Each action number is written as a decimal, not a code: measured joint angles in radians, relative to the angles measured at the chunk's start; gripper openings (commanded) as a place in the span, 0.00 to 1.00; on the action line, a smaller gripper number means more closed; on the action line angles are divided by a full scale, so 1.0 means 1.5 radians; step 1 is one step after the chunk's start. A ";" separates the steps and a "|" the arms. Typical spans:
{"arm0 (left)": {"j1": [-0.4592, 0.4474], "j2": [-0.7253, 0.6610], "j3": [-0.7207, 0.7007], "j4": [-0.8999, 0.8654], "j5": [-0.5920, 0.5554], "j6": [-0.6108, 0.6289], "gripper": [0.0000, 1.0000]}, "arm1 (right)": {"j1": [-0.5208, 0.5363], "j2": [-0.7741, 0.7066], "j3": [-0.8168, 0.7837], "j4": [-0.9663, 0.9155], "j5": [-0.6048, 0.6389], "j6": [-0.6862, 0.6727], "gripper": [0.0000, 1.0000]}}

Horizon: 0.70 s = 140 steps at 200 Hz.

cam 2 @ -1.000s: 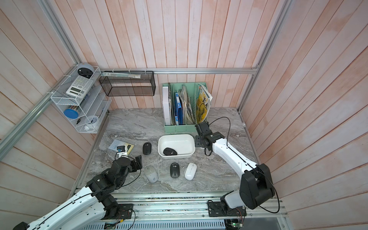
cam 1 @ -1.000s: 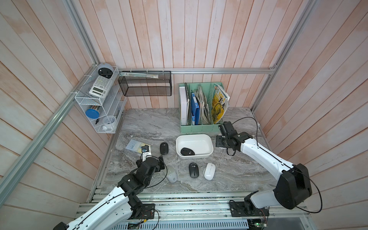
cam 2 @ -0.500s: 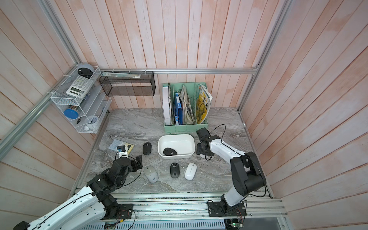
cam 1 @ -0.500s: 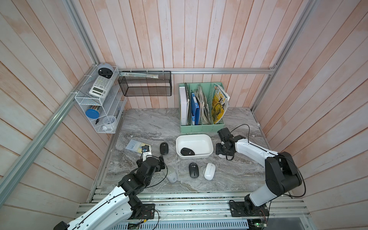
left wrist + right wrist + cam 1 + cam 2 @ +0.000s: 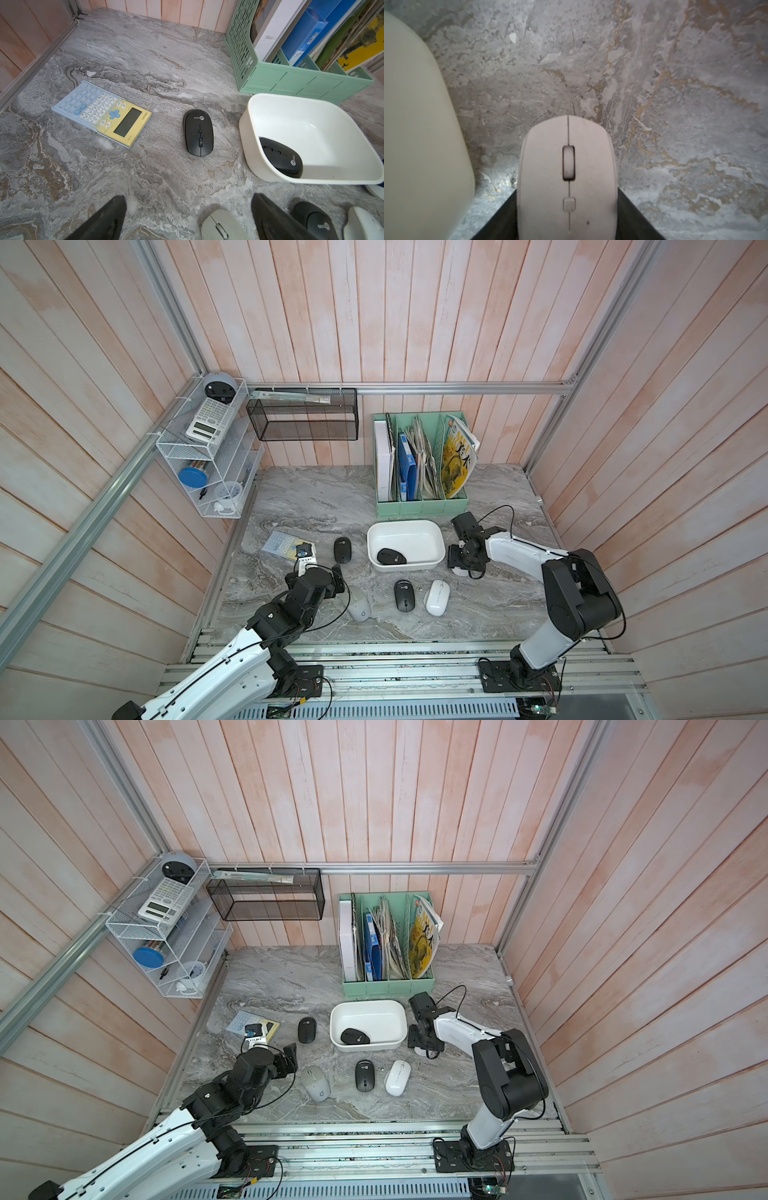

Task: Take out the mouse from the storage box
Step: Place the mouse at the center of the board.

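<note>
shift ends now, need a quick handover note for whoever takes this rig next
left gripper: open, empty, hovering over the table.
right gripper: fingers shut on a white mouse, outside the box, low by its wall. Cannot tell whether it touches the table.
In the box: one black mouse.
Done: white mouse is out of the box, and four other mice lie on the table.
To do: set the white mouse down and let go, then take out the black mouse.
</note>
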 measured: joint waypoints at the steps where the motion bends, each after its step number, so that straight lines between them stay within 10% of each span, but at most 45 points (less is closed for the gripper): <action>1: 0.000 0.000 0.000 0.000 0.000 0.000 1.00 | 0.000 0.000 0.000 0.000 0.000 0.000 0.67; 43: 0.000 0.013 0.000 0.004 0.002 0.001 1.00 | 0.000 0.001 -0.008 0.006 0.001 0.007 0.84; 140: 0.000 0.155 0.035 0.017 0.084 0.019 1.00 | 0.000 -0.097 -0.028 0.002 0.003 -0.007 0.88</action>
